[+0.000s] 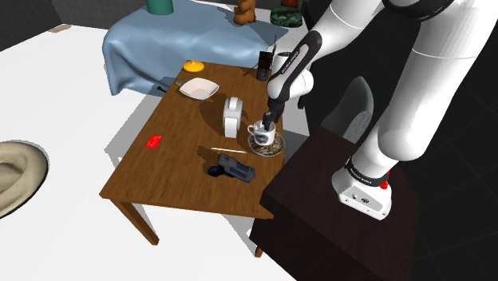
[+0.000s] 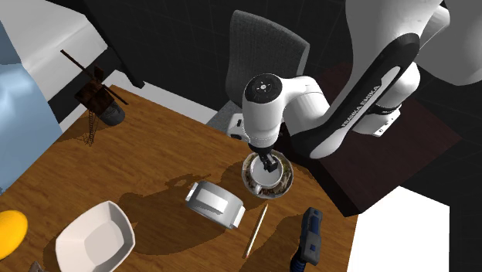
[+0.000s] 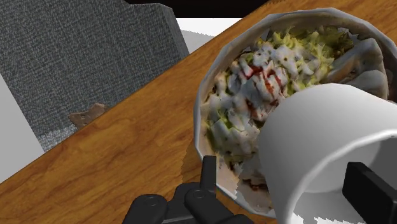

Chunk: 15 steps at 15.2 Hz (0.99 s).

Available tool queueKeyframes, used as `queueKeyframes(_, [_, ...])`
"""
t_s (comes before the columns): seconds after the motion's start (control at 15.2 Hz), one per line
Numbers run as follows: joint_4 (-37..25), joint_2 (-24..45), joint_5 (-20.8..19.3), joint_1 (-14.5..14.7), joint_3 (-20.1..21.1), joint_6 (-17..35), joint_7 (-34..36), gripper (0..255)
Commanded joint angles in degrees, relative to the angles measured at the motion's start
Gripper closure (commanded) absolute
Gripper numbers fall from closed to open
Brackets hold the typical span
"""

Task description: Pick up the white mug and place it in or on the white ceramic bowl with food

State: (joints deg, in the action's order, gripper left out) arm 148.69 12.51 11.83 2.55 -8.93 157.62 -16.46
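The white mug [image 1: 261, 130] [image 2: 263, 176] [image 3: 331, 127] sits in the bowl [image 1: 267, 148] [image 2: 288, 180] [image 3: 213, 95], on its green and white food [image 3: 267, 70]. The bowl stands at the wooden table's [image 1: 175, 180] edge nearest the stand. My black gripper [image 1: 269, 122] [image 2: 269, 164] [image 3: 286, 170] hangs straight over the mug's rim and is open. One finger [image 3: 369, 184] is inside the mug, the other [image 3: 207, 168] outside it over the food. The mug's wall passes between them, and neither finger presses on it.
A grey-white boxy object [image 1: 233, 113] [image 2: 215, 202] stands beside the bowl. Close by lie a thin stick [image 1: 223, 150] [image 2: 256, 230] and a blue-black device [image 1: 231, 168] [image 2: 310, 232]. Farther off are a white square dish [image 1: 199, 89] and a red card [image 1: 153, 142]. A grey chair [image 2: 263, 54] stands behind the table's edge.
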Motion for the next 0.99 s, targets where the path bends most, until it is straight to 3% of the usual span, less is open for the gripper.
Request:
queueKeyframes(0.0, [0.0, 0.0, 0.0, 0.0, 0.0, 0.0, 0.0, 0])
queueKeyframes(0.13, [0.0, 0.0, 0.0, 0.0, 0.0, 0.0, 0.0, 0])
queueKeyframes(0.4, [0.2, -8.3, -5.2, 1.0, -2.4, -7.8, 3.8, 0])
queueKeyframes(0.92, [0.2, -8.3, -5.3, 0.9, -2.3, -7.8, 3.8, 0])
